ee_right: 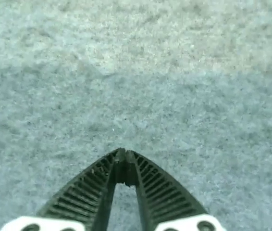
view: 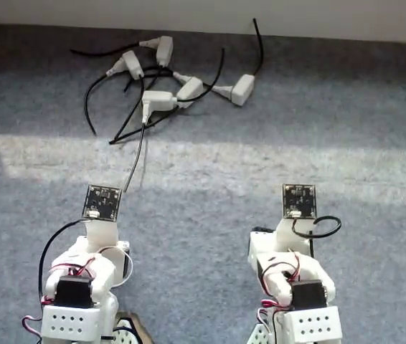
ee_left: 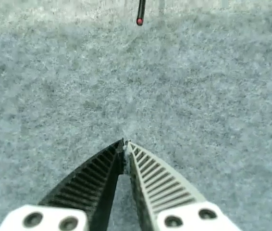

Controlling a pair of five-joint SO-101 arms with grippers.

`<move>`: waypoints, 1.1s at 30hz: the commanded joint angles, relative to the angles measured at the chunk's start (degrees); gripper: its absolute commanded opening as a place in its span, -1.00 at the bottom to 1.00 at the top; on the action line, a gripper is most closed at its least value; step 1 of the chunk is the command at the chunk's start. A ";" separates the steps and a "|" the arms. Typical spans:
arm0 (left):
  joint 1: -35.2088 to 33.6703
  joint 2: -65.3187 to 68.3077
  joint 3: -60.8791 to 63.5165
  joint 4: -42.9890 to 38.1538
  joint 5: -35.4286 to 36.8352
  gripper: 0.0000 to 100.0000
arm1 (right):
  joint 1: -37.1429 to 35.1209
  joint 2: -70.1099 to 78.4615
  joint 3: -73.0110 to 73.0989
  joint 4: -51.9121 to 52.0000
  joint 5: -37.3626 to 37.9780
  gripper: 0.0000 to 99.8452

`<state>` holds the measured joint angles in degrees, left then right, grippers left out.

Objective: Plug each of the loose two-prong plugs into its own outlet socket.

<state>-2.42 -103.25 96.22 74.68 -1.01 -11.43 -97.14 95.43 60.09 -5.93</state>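
Note:
Several white plug and socket pieces lie in a loose cluster at the far side of the grey carpet, among them one [view: 158, 100] in the middle, one [view: 240, 89] at the right and one [view: 163, 49] at the back. Their black cables [view: 135, 154] cross each other. Which pieces are plugs and which are sockets cannot be told. My left gripper [ee_left: 125, 144] is shut on nothing above bare carpet, a cable end [ee_left: 140, 19] with a red tip just ahead of it. My right gripper [ee_right: 121, 153] is shut and empty over bare carpet.
Both arms [view: 88, 287] [view: 293, 287] sit folded back at the near edge, well short of the cluster. A pale wall strip [view: 296, 11] bounds the carpet at the far side. A bright band of light crosses the carpet [view: 260, 165] between arms and pieces.

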 commanded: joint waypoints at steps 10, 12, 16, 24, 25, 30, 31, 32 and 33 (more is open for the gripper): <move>-0.66 -0.48 0.84 1.76 0.97 -0.99 | 0.48 -7.78 8.22 11.38 0.70 -0.98; -0.66 -0.48 0.84 1.76 0.97 -0.99 | 0.48 -7.78 8.22 11.38 0.70 -0.98; -0.66 -0.48 0.84 1.76 0.97 -0.99 | 0.48 -7.78 8.22 11.38 0.70 -0.98; -0.66 -0.48 0.84 1.76 0.97 -0.99 | 0.48 -7.87 8.22 11.38 0.70 -0.98; -0.66 -0.48 0.84 1.76 0.97 -0.99 | 0.48 -7.87 8.22 11.38 0.70 -0.98; -0.66 -0.48 0.84 1.76 0.97 -0.99 | 0.48 -7.87 8.22 11.38 0.70 -0.98; -0.66 -0.48 0.84 1.76 0.97 -0.99 | 0.48 -7.87 8.22 11.38 0.70 -0.98; -0.66 -0.48 0.84 1.76 0.97 -0.99 | 0.48 -7.87 8.22 11.38 0.70 -0.98; -0.66 -0.48 0.84 1.76 0.97 -0.99 | 0.48 -7.87 8.22 11.38 0.70 -0.98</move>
<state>-2.42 -103.25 96.22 76.09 -0.57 -11.43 -104.00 95.43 71.08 -5.85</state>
